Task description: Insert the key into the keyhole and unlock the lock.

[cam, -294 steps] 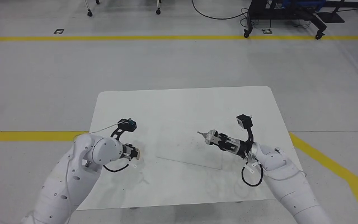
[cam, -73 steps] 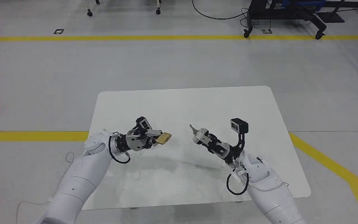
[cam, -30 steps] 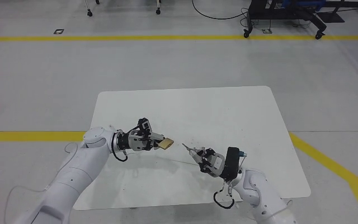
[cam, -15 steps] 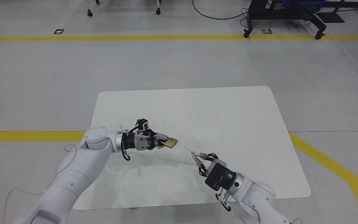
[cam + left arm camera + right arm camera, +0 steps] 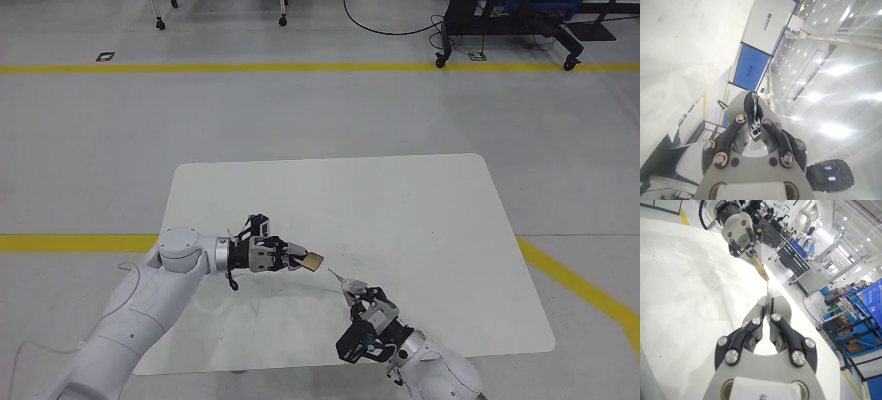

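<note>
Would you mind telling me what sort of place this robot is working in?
Probably a factory or robotics lab hall: yellow lines on the floor, blue equipment racks, and a high ceiling with rows of lights.

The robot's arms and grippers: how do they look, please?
The left arm and right arm are rounded white shells, with a black cable looping at the left wrist. The left gripper and right gripper have grey bodies, black link bars and silver screws.
</note>
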You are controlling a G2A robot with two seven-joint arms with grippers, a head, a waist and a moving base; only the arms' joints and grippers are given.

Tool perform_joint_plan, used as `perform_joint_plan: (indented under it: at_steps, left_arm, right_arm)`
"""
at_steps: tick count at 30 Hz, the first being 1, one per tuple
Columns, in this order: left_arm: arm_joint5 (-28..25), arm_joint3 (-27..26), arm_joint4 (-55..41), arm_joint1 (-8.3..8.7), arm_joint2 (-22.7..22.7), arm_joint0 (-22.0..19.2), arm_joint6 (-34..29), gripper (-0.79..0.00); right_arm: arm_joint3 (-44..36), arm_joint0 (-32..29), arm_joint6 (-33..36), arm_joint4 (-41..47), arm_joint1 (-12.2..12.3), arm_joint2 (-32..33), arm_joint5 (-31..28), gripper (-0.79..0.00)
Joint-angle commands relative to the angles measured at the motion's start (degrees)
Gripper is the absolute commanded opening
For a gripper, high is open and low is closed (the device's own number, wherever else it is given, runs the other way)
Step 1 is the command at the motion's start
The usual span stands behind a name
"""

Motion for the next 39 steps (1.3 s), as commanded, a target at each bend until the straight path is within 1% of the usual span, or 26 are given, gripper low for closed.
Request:
perform_joint_plan:
  at_steps: [1, 6, 12, 16, 24, 29, 39]
  left_arm:
    - [0.2, -0.4, 0.6, 0.05, -0.1, 0.2, 0.1, -0.785]
    - [0.0, -1.5, 1.9, 0.05, -0.2, 0.7, 0.4, -0.785]
    - [-1.0, -1.3, 2.6, -0.16, -0.1, 0.9, 0.2, -0.785]
    - [-2.2, -0.7, 3.5, -0.18, -0.4, 0.8, 0.1, -0.785]
    - [-2.8, -1.1, 6.3, -0.03, -0.8, 1.1, 1.0, -0.785]
    - [-2.7, -1.7, 7.5, -0.07, -0.8, 1.4, 1.6, -0.785]
    - [-2.8, -2.3, 8.7, -0.17, -1.1, 1.9, 2.3, -0.785]
  right_arm:
    - [0.3, 0.3, 0.9, -1.6, -0.1, -0.5, 0.9, -0.785]
    - [1.0, 1.0, 3.0, -5.1, -0.3, -1.9, 2.4, -0.785]
    - [1.5, 1.5, 5.3, -7.6, -0.6, -3.3, 4.1, -0.785]
    - [1.6, 1.6, 6.3, -8.9, -0.7, -3.8, 4.3, -0.785]
    - [2.0, 1.7, 8.5, -13.4, -0.9, -5.0, 4.3, -0.785]
    - [2.4, 2.1, 9.5, -14.7, -1.2, -6.3, 4.9, -0.785]
    - [2.7, 2.2, 9.9, -15.5, -1.3, -6.2, 4.9, -0.785]
